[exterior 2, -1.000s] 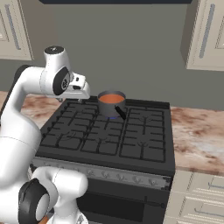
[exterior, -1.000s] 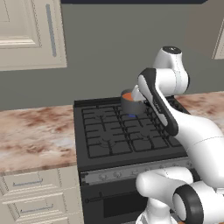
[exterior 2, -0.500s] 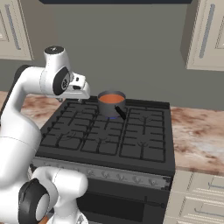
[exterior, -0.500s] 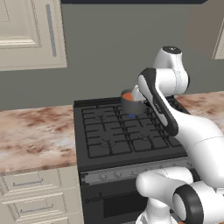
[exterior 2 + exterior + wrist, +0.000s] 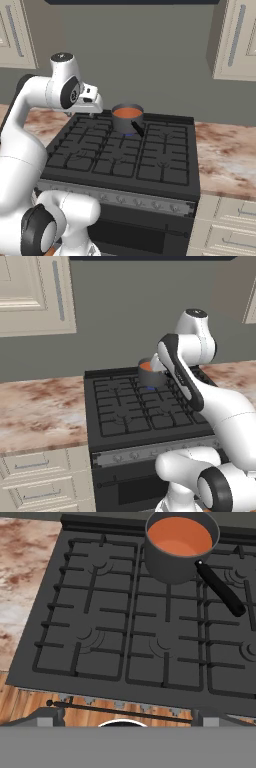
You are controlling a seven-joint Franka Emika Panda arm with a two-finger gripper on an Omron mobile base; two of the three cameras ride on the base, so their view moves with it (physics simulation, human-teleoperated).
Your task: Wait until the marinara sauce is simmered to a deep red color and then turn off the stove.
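The marinara sauce point(image 5: 180, 537) is a smooth orange-red disc inside a small grey saucepan point(image 5: 170, 568) with a thin black handle point(image 5: 221, 588). The pan stands on the back burner of the black stove point(image 5: 100, 617), and also shows as saucepan point(image 5: 127, 119) and saucepan point(image 5: 150, 375). A faint blue flame point(image 5: 129, 134) glows under it. A row of small knobs point(image 5: 125, 200) runs along the stove's grey front panel. My gripper point(image 5: 129, 717) hovers high over the stove's front edge, open, with nothing between its fingers. In the right base view the gripper point(image 5: 92, 106) hangs left of the pan, apart from it.
Marbled countertop flanks the stove, as the counter point(image 5: 40, 411) on its left and the counter point(image 5: 225, 155) on its right. Beige drawer cabinets point(image 5: 40, 476) sit below. Upper cabinets point(image 5: 235, 40) hang on the wall. Wooden floor point(image 5: 20, 707) lies in front.
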